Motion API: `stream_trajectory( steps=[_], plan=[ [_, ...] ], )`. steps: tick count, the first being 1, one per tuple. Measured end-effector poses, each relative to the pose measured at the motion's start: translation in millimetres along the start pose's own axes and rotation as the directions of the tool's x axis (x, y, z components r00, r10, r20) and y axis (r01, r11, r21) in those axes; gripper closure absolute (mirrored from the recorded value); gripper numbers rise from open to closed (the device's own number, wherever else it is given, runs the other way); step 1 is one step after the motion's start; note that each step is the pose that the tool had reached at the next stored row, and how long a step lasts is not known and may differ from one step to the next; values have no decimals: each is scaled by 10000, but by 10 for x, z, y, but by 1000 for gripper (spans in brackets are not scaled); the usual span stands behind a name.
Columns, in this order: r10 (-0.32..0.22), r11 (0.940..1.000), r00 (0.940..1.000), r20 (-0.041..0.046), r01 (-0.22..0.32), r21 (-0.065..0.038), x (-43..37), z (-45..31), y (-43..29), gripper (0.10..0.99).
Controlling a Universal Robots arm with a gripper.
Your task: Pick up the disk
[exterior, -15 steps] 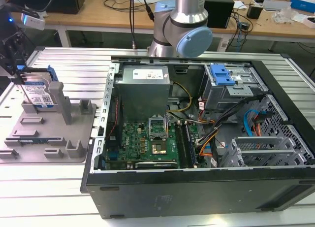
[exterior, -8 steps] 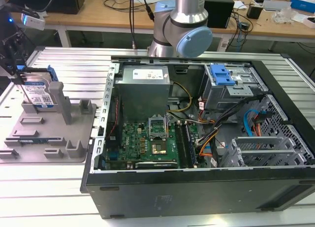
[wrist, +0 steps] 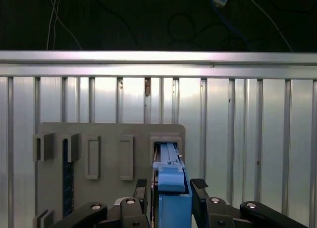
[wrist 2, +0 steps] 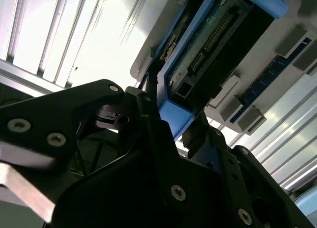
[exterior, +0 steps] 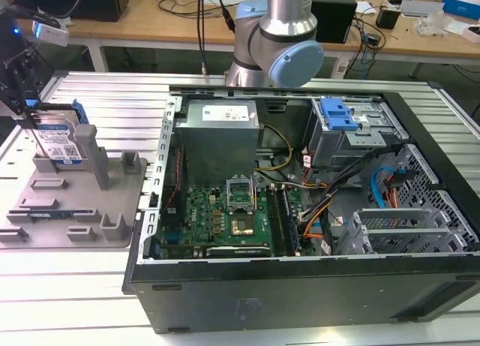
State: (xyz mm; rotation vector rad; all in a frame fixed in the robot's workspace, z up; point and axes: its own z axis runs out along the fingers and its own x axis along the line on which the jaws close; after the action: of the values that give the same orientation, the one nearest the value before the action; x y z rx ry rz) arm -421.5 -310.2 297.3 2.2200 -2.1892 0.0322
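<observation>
The gripper (wrist: pixel 171 184) pinches the disk (wrist: pixel 167 156) across its blue-railed edges. The disk stands upright at the grey holder's (exterior: pixel 112 203) far corner, with a post just beside it. Open slatted table (exterior: pixel 112 98) lies beyond, and the open computer case (exterior: pixel 300 286) is well apart at the exterior view's right.

Silver disk (exterior: pixel 49 123), white-and-blue label (exterior: pixel 63 146), blue rails (wrist: pixel 171 176); grey holder (exterior: pixel 84 211)

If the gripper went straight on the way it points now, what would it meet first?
The disk, standing on edge right ahead of the gripper; the grey holder lies beyond it. Depth is hard to judge.
</observation>
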Motion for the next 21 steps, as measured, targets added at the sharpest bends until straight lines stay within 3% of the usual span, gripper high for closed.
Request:
stream_trajectory(
  steps=[1, 3, 12, 21],
  plan=[
    [1, 10000, 10000, 0, -1, 0, 0, 0, 0, 698],
    [0, 10000, 10000, 0, 0, 0, 0, 2, 0, 718],
    [0, 10000, 10000, 22, 0, 1, 8, 3, 0, 718],
    [0, 10000, 9999, 113, -1, 9, 14, 0, 2, 718]
  ],
)
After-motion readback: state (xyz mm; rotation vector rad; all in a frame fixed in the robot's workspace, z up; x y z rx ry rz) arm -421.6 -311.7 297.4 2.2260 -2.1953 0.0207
